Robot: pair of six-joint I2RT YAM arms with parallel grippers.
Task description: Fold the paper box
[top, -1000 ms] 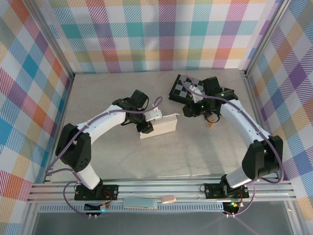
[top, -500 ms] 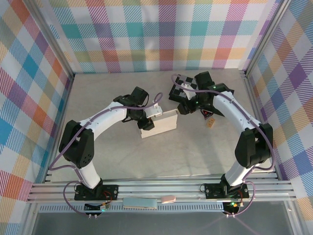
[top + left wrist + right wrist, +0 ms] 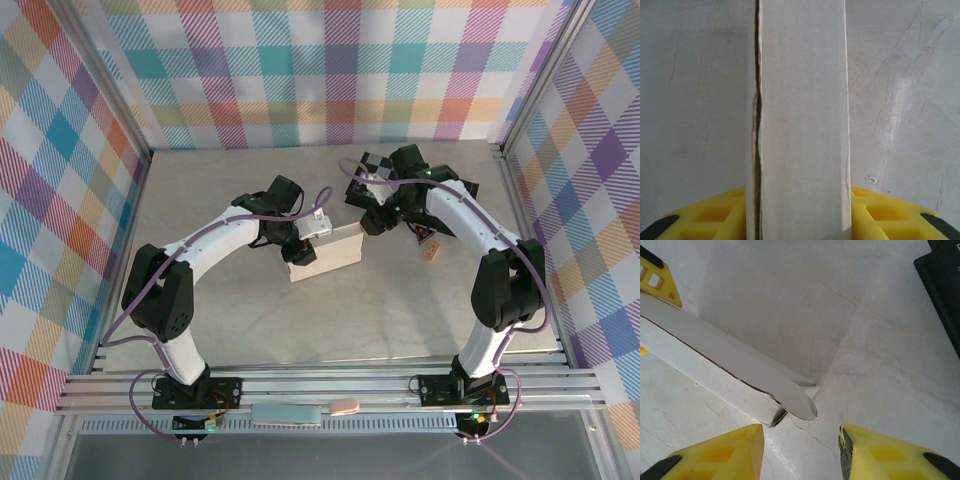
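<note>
left claw (image 3: 797,192): clamped on paper box (image 3: 800,110) | right claw (image 3: 800,432): open, its end just ahead

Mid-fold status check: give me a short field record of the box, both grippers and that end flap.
paper box: held upright on its long edge, long seam slightly gaping
left gripper: fingers shut on the box's two sides
right gripper: open, holding nothing, just short of the box's end
end flap: rounded, sticking out, not tucked

paper box (image 3: 330,255) | white, folded narrow | seam gaping, end flap open | mid table (image 3: 400,320)
</note>
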